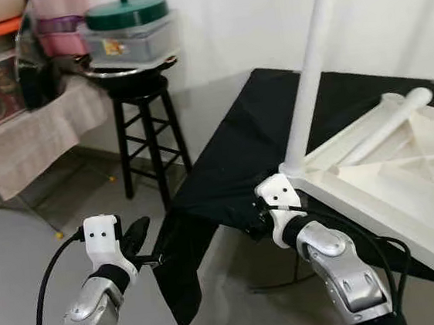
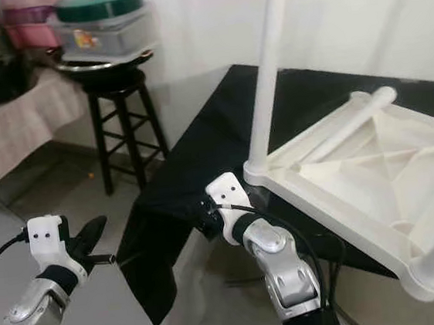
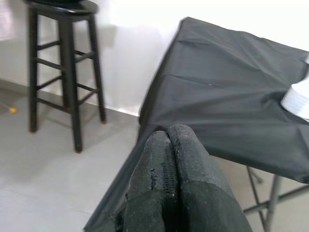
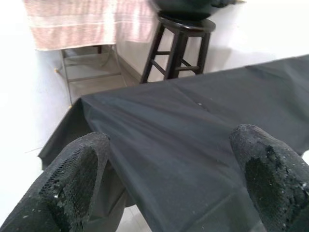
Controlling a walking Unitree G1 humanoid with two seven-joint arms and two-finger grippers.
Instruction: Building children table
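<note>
Black-draped desk [image 1: 224, 154] beside stool [image 1: 145, 131]; upturned white table [image 1: 388, 168], one leg [image 1: 308, 67] vertical. Left hand [image 3: 166, 145] pressed together, right hand [image 4: 169, 159] spread.

Black stool [image 1: 146, 131] bears stacked containers [image 1: 127, 34].

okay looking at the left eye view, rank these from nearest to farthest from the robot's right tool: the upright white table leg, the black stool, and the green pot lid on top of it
From the right tool:
1. Upright white table leg, just beyond it, standing on the near corner of the upturned white tabletop.
2. Black stool, farther off to its left, on the floor by the wall.
3. Green pot lid, farthest, on the containers stacked on the stool.
</note>
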